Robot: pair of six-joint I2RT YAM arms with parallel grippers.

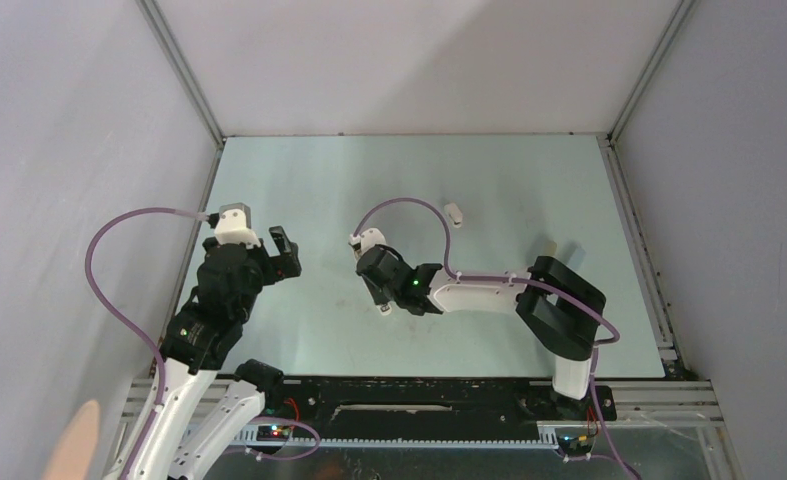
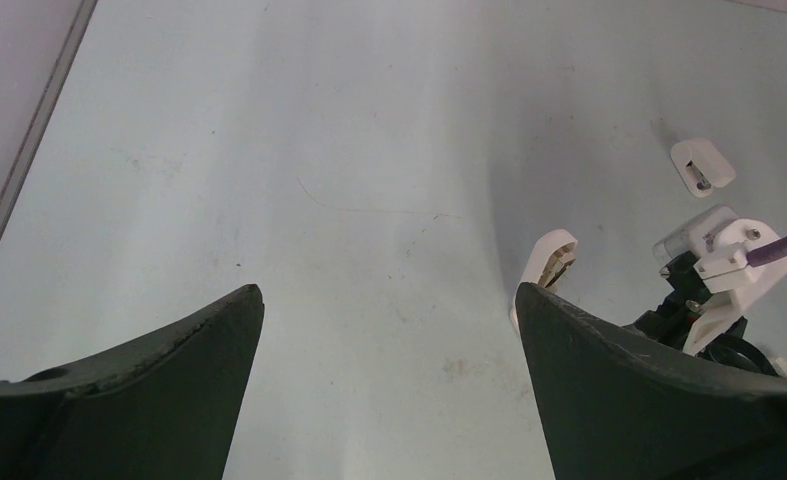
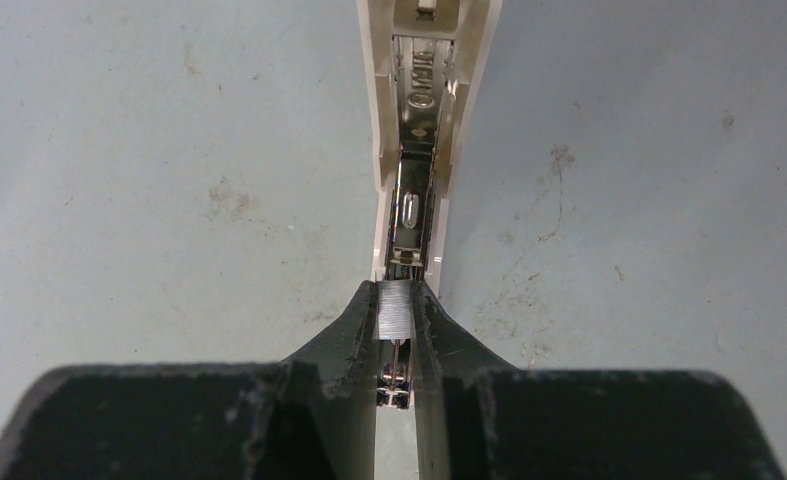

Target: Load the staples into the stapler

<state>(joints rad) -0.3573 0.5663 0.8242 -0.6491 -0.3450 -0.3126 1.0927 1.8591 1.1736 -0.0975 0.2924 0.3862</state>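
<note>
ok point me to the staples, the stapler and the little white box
staples (image 3: 396,308): right wrist view, middle of the pinched grey strip
stapler (image 3: 416,150): right wrist view, its open metal channel
little white box (image 2: 703,166): left wrist view, middle of the box

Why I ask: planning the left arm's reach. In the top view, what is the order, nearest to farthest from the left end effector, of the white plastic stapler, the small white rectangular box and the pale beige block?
1. White plastic stapler, mid-table, mostly hidden.
2. Small white rectangular box, farther back, centre.
3. Pale beige block, far right.
</note>
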